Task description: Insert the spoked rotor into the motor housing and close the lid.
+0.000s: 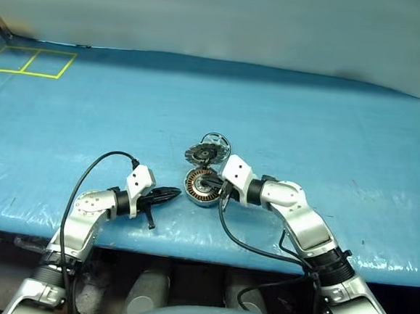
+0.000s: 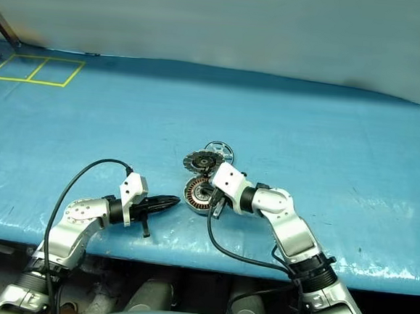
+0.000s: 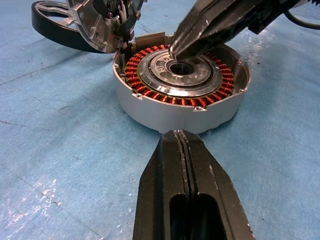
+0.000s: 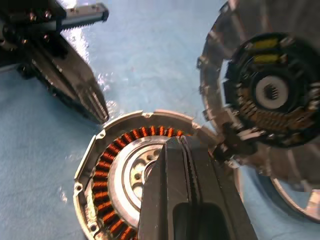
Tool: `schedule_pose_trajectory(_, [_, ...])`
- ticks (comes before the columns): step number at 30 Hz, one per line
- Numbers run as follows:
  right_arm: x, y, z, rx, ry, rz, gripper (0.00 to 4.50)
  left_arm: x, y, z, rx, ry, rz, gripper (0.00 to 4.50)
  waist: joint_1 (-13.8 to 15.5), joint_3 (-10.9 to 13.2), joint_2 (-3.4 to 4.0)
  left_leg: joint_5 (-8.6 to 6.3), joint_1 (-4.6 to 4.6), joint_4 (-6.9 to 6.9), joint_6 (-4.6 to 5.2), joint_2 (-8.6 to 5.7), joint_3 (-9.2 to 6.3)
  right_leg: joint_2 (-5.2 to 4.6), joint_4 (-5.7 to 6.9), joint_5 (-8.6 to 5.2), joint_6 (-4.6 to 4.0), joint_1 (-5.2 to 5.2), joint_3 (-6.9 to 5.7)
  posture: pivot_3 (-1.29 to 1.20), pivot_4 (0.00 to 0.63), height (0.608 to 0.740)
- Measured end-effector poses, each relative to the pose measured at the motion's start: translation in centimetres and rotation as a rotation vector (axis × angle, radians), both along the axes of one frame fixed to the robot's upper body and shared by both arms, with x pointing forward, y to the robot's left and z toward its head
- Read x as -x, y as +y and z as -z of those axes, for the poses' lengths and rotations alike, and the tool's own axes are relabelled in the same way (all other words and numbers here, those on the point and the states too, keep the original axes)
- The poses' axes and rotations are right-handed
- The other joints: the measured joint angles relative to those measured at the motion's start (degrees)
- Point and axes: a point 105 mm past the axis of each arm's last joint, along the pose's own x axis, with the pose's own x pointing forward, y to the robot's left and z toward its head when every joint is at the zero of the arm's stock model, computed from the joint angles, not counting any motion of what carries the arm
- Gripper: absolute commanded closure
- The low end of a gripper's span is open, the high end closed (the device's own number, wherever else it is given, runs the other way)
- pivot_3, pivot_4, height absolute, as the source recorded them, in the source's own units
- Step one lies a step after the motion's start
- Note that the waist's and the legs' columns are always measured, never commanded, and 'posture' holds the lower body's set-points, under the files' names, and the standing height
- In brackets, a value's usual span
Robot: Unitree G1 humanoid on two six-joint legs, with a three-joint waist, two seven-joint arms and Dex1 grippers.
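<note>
Right gripper (image 3: 175, 50), closed and empty, pokes the motor housing (image 3: 180, 100) hub; lid (image 1: 204, 154) open.

Blue sheet over the tabletop (image 1: 328, 137), woven-looking with a faint sheen and pale scuffs, creased near the lower left of the left wrist frame. The motor housing (image 3: 180, 112) shows matt, cast-looking silver metal outside, glossy copper-orange windings inside, and a polished, machined hub plate. The lid (image 4: 270, 95) is bright metal at the rim, dark and ribbed within. The spoked rotor (image 1: 216, 141) gleams silver. Both sets of fingers (image 3: 187, 200) look like black plastic, semi-matt, finely ridged along the inner edges.
</note>
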Motion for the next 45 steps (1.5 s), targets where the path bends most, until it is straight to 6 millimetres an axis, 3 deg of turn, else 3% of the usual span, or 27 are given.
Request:
schedule_pose_trajectory(4, [-0.1, -2.8, -0.9, 0.041, -0.024, 0.061, 4.48, 0.0, 0.0, 0.0, 0.001, 0.001, -0.003, 4.5, 0.4, 0.0, -0.01, 0.0, -0.02, -0.01, 0.0, -0.04, 0.0, -0.05, -0.04, -0.02, -0.02, 0.0, 0.0, 0.0, 0.15, 0.74])
schedule_pose_trajectory(5, [-0.2, -4.1, -0.8, 0.076, -0.02, 0.09, 4.31, 0.0, 0.1, 0.1, 0.001, 0.002, -0.005, 4.5, 0.5, 0.0, -0.02, 0.0, -0.02, 0.0, 0.0, -0.05, 0.01, -0.06, -0.04, -0.02, -0.02, 0.0, 0.0, 0.0, 0.15, 0.74])
schedule_pose_trajectory(9, [-1.4, -8.8, -0.7, 0.248, -0.04, 0.218, 3.23, 0.1, 0.1, 0.1, 0.005, 0.004, -0.007, 4.5, 0.4, 0.0, -0.02, 0.0, -0.05, 0.01, 0.0, 0.0, 0.06, -0.06, -0.01, -0.03, -0.05, 0.0, 0.0, 0.0, 0.15, 0.74])
schedule_pose_trajectory(12, [-4.2, -11.2, -1.6, 0.356, -0.125, 0.338, 2.22, 0.1, -0.1, 0.1, 0.014, 0.001, -0.008, 4.5, -0.3, 0.0, -0.01, 0.0, -0.02, 0.01, 0.0, 0.06, 0.21, -0.07, 0.03, -0.02, -0.06, -0.05, 0.01, 0.0, 0.15, 0.74])
schedule_pose_trajectory(14, [-5.8, -11.4, -2.7, 0.358, -0.154, 0.347, 1.6, 0.1, -0.1, 0.1, 0.018, 0.0, -0.012, 4.5, -0.5, 0.0, -0.02, 0.0, -0.01, -0.01, 0.0, 0.07, 0.23, -0.07, 0.02, -0.01, -0.05, -0.06, 0.01, 0.0, 0.15, 0.74])
schedule_pose_trajectory(16, [-7.2, -10.4, -3.8, 0.318, -0.176, 0.299, 0.86, 0.1, -0.3, 0.1, 0.024, -0.004, -0.013, 4.5, -0.7, 0.0, -0.03, 0.0, -0.02, -0.04, 0.01, 0.07, 0.23, -0.07, -0.01, 0.01, -0.02, -0.05, 0.01, 0.0, 0.15, 0.74])
schedule_pose_trajectory(19, [-8.9, -7.4, -4.5, 0.243, -0.19, 0.162, 0.02, 0.0, -0.3, 0.1, 0.029, -0.008, -0.021, 4.5, -0.9, 0.1, -0.06, 0.0, 0.0, -0.14, 0.01, 0.05, 0.22, -0.06, -0.05, 0.18, 0.25, -0.05, 0.01, 0.0, 0.15, 0.74])
schedule_pose_trajectory(26, [-9.8, -5.1, -3.4, 0.353, -0.232, -0.052, 0.02, 0.8, 0.0, 1.1, 0.03, 0.026, -0.052, 4.5, -0.6, 0.1, -0.08, 0.0, -0.01, -0.34, 0.0, 0.0, 0.16, -0.07, -0.1, 0.33, 0.0, -0.13, 0.01, 0.0, 0.15, 0.74])
schedule_pose_trajectory(30, [-9.3, -4.6, -1.3, 0.437, -0.216, -0.153, 0.02, 1.2, 0.3, 1.6, 0.03, 0.04, -0.071, 4.5, -0.8, 0.1, -0.08, 0.04, 0.07, -0.44, -0.07, 0.03, 0.17, -0.05, -0.06, 0.29, 0.01, -0.14, 0.01, 0.0, 0.15, 0.74])
schedule_pose_trajectory(33, [-9.2, -4.6, -0.6, 0.445, -0.189, -0.174, 0.65, 1.2, 0.4, 1.6, 0.029, 0.039, -0.086, 4.5, -0.9, 0.1, -0.05, 0.06, 0.1, -0.44, -0.1, 0.05, 0.17, -0.03, -0.03, 0.31, -0.02, -0.14, 0.02, 0.0, 0.15, 0.74])
schedule_pose_trajectory(39, [-9.6, -4.1, -0.7, 0.419, -0.181, -0.182, 2.62, 1.3, 0.4, 1.7, 0.029, 0.038, -0.096, 4.5, -1.2, 0.1, -0.05, 0.08, 0.16, -0.51, -0.13, 0.07, 0.18, -0.01, -0.02, 0.31, -0.06, -0.13, 0.05, 0.0, 0.15, 0.74])
schedule_pose_trajectory(45, [-10.4, -4.1, -2.7, 0.308, -0.096, -0.141, 2.62, 1.5, 0.5, 1.8, 0.032, 0.037, -0.109, 4.5, -1.4, 0.1, -0.03, 0.09, 0.21, -0.63, -0.14, 0.06, 0.18, -0.01, -0.02, 0.31, -0.13, -0.14, 0.07, 0.0, 0.15, 0.74])
